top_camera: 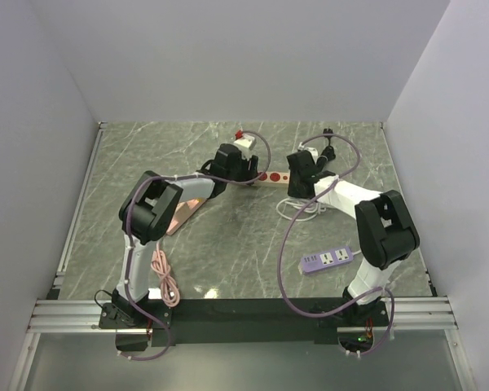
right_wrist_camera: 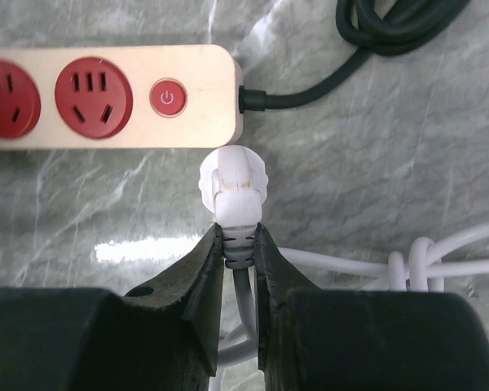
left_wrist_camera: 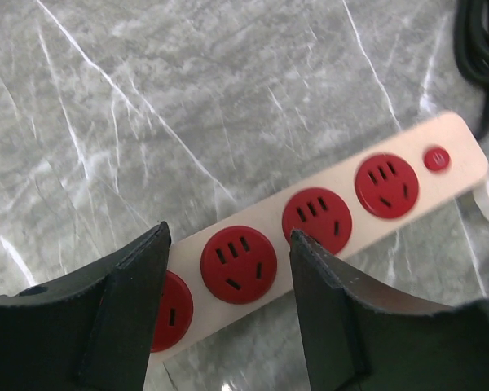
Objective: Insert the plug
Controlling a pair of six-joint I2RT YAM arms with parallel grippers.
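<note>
Your left arm rises from its base at the near left, elbow held high, and reaches far and to the right, so the left gripper (left_wrist_camera: 228, 244) hangs over the cream power strip (right_wrist_camera: 208, 73) in the middle of the table (top_camera: 228, 252). Its jaws stand moderately wide with one red socket (left_wrist_camera: 238, 265) showing between them, and they hold nothing

Your right arm bends at a raised elbow on the near right, its forearm running left and far to the strip's switch end. The right gripper (right_wrist_camera: 238, 236) is pinched narrow on the ribbed collar of the white plug (right_wrist_camera: 232, 183). The plug's head lies just beside the strip's near edge, below the red switch (right_wrist_camera: 167, 98); you cannot tell whether they touch, and its prongs are hidden

Watch the edges: a black cable (right_wrist_camera: 310, 94) leaves the strip's right end and loops far right, and coiled white cable (right_wrist_camera: 416, 261) lies just on the near side of the right gripper. A purple power strip (top_camera: 330, 259) sits well apart at the near right, and a pink cable (top_camera: 165, 281) lies by the left arm's base. Bare marble lies on the far side of the cream strip
</note>
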